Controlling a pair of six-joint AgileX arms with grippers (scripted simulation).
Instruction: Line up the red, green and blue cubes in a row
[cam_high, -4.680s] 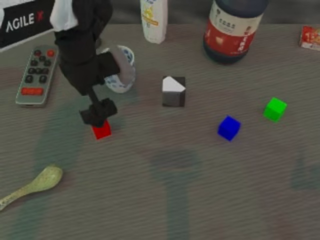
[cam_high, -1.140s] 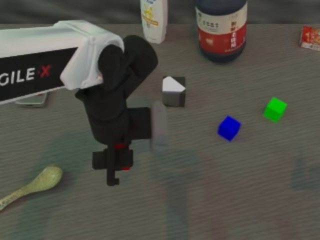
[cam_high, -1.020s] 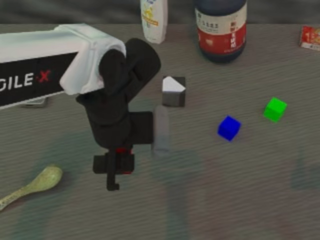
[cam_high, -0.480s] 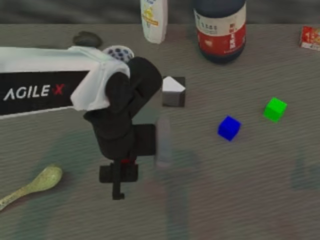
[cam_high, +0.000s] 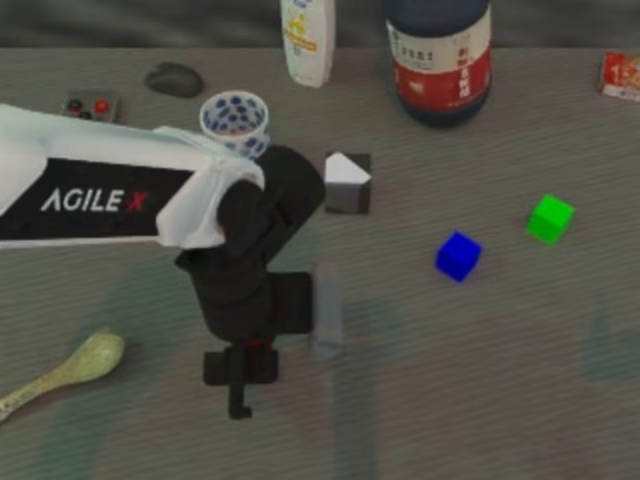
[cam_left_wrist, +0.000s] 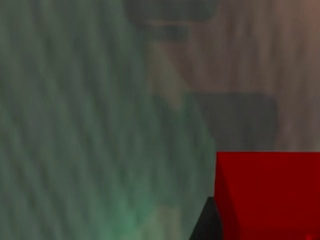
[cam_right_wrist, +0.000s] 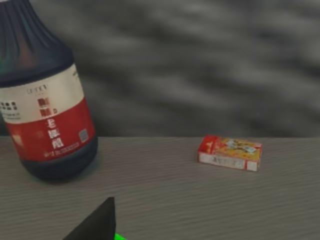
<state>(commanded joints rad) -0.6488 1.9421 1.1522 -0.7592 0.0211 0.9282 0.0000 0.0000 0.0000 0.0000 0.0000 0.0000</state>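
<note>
My left gripper (cam_high: 240, 372) hangs over the front left of the table, shut on the red cube (cam_high: 256, 344), of which only a sliver shows from above. In the left wrist view the red cube (cam_left_wrist: 270, 195) fills the corner beside one black finger (cam_left_wrist: 206, 225), above the table. The blue cube (cam_high: 458, 256) lies right of centre. Further right and a little farther back lies the green cube (cam_high: 551, 218), apart from it. My right arm is outside the top view; its wrist view shows one black fingertip (cam_right_wrist: 95, 225) and an edge of the green cube (cam_right_wrist: 119, 237).
A grey, black and white block (cam_high: 347, 182) stands beside the left arm's elbow. A spotted cup (cam_high: 236, 122), a remote (cam_high: 90, 106) and a dark oval object (cam_high: 174, 78) sit back left. Two bottles (cam_high: 438, 60) (cam_high: 307, 40) and a red packet (cam_high: 621, 74) line the back; a spoon (cam_high: 62, 373) lies front left.
The left arm has carried the red cube away from its spot near the cup, toward the table's front and slightly right. The dark oval object has come into sight. Blue and green cubes stayed put.
</note>
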